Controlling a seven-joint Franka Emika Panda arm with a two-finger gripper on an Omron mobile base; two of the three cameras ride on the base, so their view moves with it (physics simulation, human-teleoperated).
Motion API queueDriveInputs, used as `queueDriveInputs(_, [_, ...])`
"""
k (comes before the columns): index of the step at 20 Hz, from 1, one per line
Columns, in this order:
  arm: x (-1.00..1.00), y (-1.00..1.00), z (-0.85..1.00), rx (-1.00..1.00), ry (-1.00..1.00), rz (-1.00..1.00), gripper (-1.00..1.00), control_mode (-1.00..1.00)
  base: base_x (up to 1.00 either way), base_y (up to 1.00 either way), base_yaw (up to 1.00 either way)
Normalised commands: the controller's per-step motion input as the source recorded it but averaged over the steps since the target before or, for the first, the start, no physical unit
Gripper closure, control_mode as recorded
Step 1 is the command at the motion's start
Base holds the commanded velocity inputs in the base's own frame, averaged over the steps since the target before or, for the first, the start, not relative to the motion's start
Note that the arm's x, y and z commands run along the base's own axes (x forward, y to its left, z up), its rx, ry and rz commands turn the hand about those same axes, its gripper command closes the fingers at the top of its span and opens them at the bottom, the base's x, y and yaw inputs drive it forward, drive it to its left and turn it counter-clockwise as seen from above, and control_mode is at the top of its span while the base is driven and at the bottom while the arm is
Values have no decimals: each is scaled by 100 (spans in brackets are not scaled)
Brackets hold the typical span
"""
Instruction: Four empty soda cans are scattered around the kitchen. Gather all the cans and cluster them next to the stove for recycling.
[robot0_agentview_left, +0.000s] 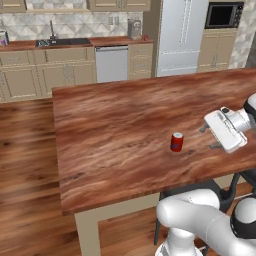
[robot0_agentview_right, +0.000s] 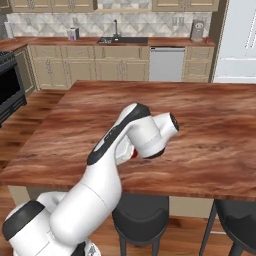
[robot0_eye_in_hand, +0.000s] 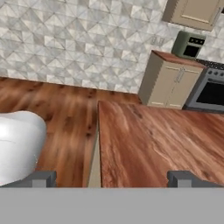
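Plainly, the can (robot0_agentview_left: 177, 142) is standing upright near the middle of the island top (robot0_agentview_left: 125, 125), a small red cylinder with a silver lid, and the gripper (robot0_agentview_left: 210, 137) is hovering just to its right with its fingers spread wide and nothing between them. In the right base view only a red sliver of the can (robot0_agentview_right: 133, 153) is showing behind the arm. Being empty, it is likely weighing almost nothing and tipping or skidding at the lightest nudge, since the polished wood under it looks slick; its thin metal wall would probably dent under a hard squeeze. A sensible hold is looking like the curved side at about mid-height, fingers straddling it squarely, closing gently so it neither rolls out nor crumples. The island top is showing glossy reddish wood with strong grain and a sharp square edge. In the hand view the stove (robot0_eye_in_hand: 210, 92) is appearing dark and glassy over a steel front, well apart from the can, beside a beige cabinet (robot0_eye_in_hand: 168, 83) and a pale tiled wall (robot0_eye_in_hand: 74, 43).
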Motion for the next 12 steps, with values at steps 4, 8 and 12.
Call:
queueDriveInputs(4, [4,-13,-1,0,0,0,-100,-100,0,0,0])
queueDriveInputs(8, [18,-15,-9,7,0,3,-100,-100,0,0,0])
queueDriveInputs(12, [30,-13,-9,9,0,4,-100,-100,0,0,0])
